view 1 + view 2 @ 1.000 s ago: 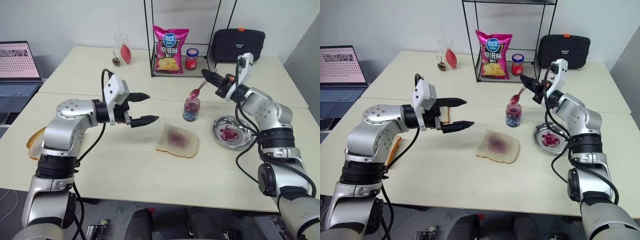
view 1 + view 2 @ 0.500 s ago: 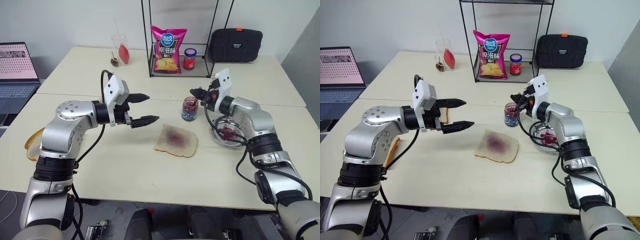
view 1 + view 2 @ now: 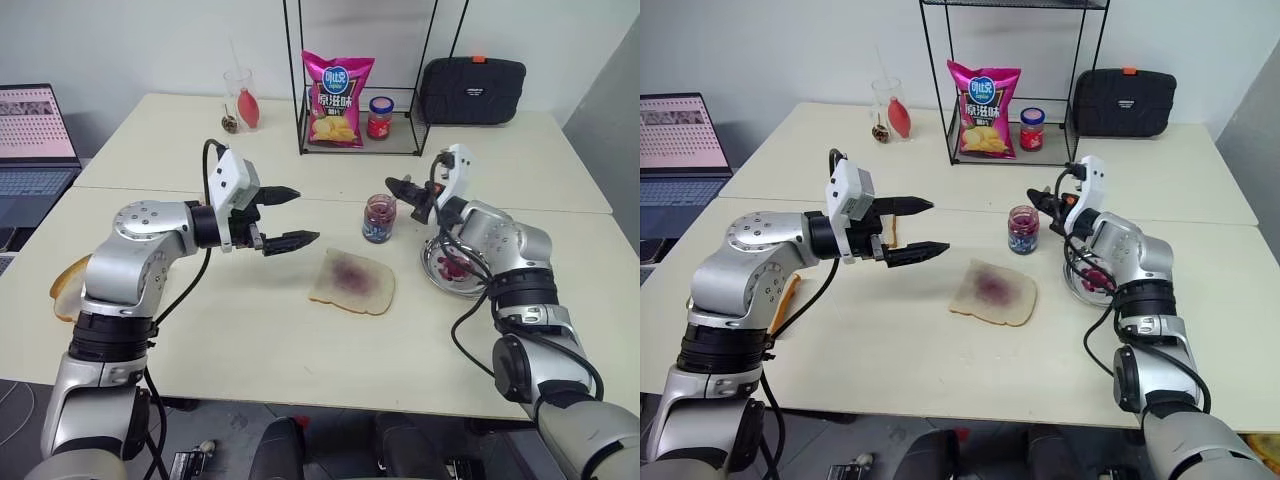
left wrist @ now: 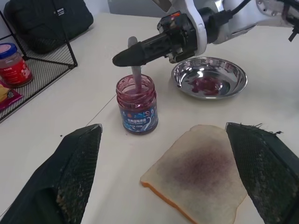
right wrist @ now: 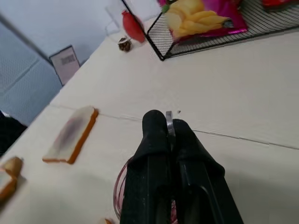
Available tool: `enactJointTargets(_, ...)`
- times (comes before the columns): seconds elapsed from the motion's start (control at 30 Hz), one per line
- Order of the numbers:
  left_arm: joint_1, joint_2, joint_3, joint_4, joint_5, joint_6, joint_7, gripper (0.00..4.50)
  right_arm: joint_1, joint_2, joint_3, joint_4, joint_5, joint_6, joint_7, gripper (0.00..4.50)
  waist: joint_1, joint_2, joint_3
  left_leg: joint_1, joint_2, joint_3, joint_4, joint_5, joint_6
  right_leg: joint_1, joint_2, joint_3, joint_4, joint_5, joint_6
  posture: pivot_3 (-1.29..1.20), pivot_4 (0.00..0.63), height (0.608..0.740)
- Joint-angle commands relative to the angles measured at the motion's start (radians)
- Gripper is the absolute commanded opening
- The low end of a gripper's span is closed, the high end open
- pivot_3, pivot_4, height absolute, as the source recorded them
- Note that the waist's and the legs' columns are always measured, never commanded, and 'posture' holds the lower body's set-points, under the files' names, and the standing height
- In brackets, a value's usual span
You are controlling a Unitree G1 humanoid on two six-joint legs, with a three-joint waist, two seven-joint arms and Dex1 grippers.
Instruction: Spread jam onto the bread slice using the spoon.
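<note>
Steel spoon [image 4: 135, 70] stands in the jam jar [image 4: 137, 104], clamped by the right gripper [image 4: 122, 57]. Left gripper [image 3: 290, 216] hangs open, empty, beside the bread slice [image 3: 352, 282].

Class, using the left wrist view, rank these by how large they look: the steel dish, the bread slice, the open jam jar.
1. bread slice, though it lies nearest the camera
2. steel dish
3. open jam jar

Two cream tables [image 3: 250, 330] pushed together. Plain white wall [image 3: 150, 40] behind. Black wire rack [image 3: 355, 70] upper centre; open laptop [image 3: 35, 135] far left.
</note>
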Motion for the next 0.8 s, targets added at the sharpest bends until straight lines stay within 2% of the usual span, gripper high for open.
enactJointTargets(0.03,-0.037,-0.009,-0.003,0.005,0.003,-0.031,0.001,4.42,-0.055,0.000,-0.109,-0.032,0.089,0.073,-0.079,0.09,0.000,0.000,0.000,0.000,0.000,0.000,0.000,0.000,0.000,0.000,0.000,0.000,0.000,0.000,0.000,0.00,0.150,0.740)
enactJointTargets(0.53,-0.070,-0.025,-0.027,0.065,0.012,-0.084,-0.022,4.42,-0.109,0.015,-0.376,-0.025,0.302,0.193,-0.323,0.09,-0.001,0.000,0.000,0.000,0.000,0.000,0.000,0.000,0.000,0.000,0.000,0.000,0.000,0.000,0.000,0.00,0.150,0.740)
enactJointTargets(0.7,-0.061,-0.010,-0.023,0.058,0.001,-0.075,-0.045,4.42,-0.095,0.031,-0.369,-0.141,0.370,0.252,-0.365,0.09,-0.003,0.000,0.000,0.000,0.000,0.000,0.000,0.000,0.000,0.000,0.000,0.000,0.000,0.000,0.000,0.00,0.150,0.740)
enactJointTargets(0.8,-0.025,0.039,-0.003,0.013,-0.025,-0.026,-0.072,4.42,-0.048,0.054,-0.277,-0.360,0.422,0.341,-0.358,0.09,-0.006,0.000,0.000,0.000,0.000,0.000,-0.001,0.000,0.000,-0.001,0.000,0.001,0.000,0.000,0.000,0.00,0.150,0.740)
